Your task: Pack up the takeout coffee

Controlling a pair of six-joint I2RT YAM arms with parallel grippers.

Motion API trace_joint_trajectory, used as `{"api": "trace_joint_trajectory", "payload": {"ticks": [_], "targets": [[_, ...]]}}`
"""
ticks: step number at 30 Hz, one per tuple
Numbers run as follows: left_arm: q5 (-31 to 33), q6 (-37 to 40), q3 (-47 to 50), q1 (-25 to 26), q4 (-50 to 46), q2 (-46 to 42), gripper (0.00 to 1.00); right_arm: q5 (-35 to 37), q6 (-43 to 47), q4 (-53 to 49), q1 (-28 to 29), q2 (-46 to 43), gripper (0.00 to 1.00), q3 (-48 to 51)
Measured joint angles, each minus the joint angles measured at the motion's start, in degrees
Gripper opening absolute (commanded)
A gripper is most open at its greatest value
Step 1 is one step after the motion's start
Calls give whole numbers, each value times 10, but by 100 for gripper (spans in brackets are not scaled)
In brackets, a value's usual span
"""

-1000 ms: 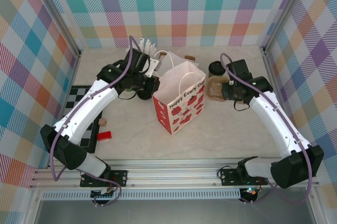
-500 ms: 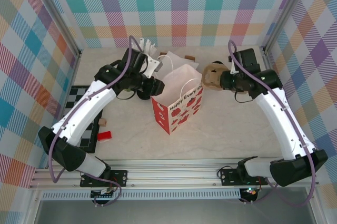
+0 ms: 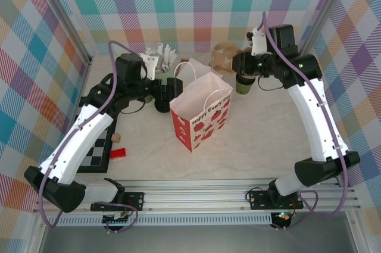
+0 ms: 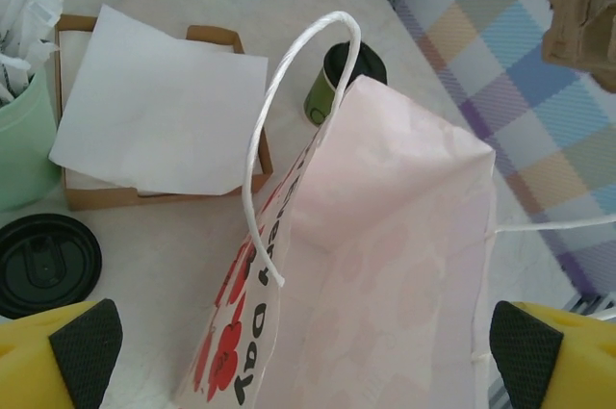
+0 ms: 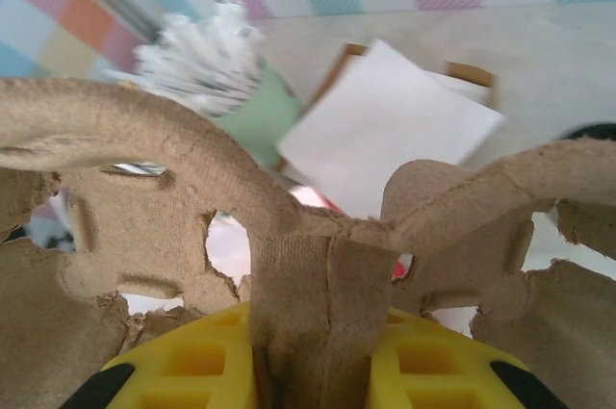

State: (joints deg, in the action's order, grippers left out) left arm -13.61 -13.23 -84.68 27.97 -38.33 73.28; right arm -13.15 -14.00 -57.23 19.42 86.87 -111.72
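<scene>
Centre of the pale tabletop (image 3: 262, 140): we see a white paper bag (image 3: 201, 119) printed with red hearts, standing upright with its mouth open and its white cord handles raised.

The left gripper (image 3: 171, 86) hovers at the bag's left rim. In the left wrist view its black-padded yellow fingertips (image 4: 85, 344) stand spread wide, released and holding nothing, with the bag's open mouth between them.

The right gripper (image 3: 233, 63) is up behind the bag's far right corner, clenched on a brown moulded-cardboard cup carrier (image 3: 222, 58). In the right wrist view we see the carrier's central rib pinched between the yellow fingers, its torn-edged arches spreading to both sides.

The takeout coffee (image 3: 243, 84), a small green paper cup with a round black plastic lid, stands upright on the table outside the bag, just beyond its far right corner and below the right gripper. No finger touches it. From the left wrist we see it (image 4: 339, 82) partly behind the bag's handle.

Left of the bag lie a loose round black plastic lid (image 4: 43, 265), a mint-green tub (image 4: 21, 144) stuffed with white packets, and a shallow brown cardboard tray (image 4: 219, 38) holding white paper napkins (image 4: 159, 111). Nearer the arm bases we see a black-and-white chequered mat (image 3: 94, 143) and a small red block (image 3: 118, 153).
</scene>
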Motion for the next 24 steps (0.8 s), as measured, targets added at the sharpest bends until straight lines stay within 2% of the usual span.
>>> {"api": "trace_joint_trajectory", "payload": {"ticks": [4, 8, 12, 14, 17, 21, 24], "targets": [[34, -56, 38, 0, 31, -33, 100, -94, 0, 5, 0, 49, 1, -62], [38, -96, 40, 0, 45, -32, 100, -191, 4, -6, 9, 103, 1, -120], [36, -113, 34, 0, 55, -2, 99, -242, 3, -25, 24, 137, 1, -134], [35, -115, 24, 0, 57, 22, 95, -261, 3, -36, 28, 146, 2, -134], [24, -119, 7, -3, 62, 56, 82, -289, 3, -43, 28, 151, 2, -130], [14, -118, -23, -10, 73, 100, 49, -310, 4, -46, 28, 149, 2, -98], [3, -117, -35, -24, 75, 119, 28, -318, 7, -53, 28, 149, 3, -65]]}}
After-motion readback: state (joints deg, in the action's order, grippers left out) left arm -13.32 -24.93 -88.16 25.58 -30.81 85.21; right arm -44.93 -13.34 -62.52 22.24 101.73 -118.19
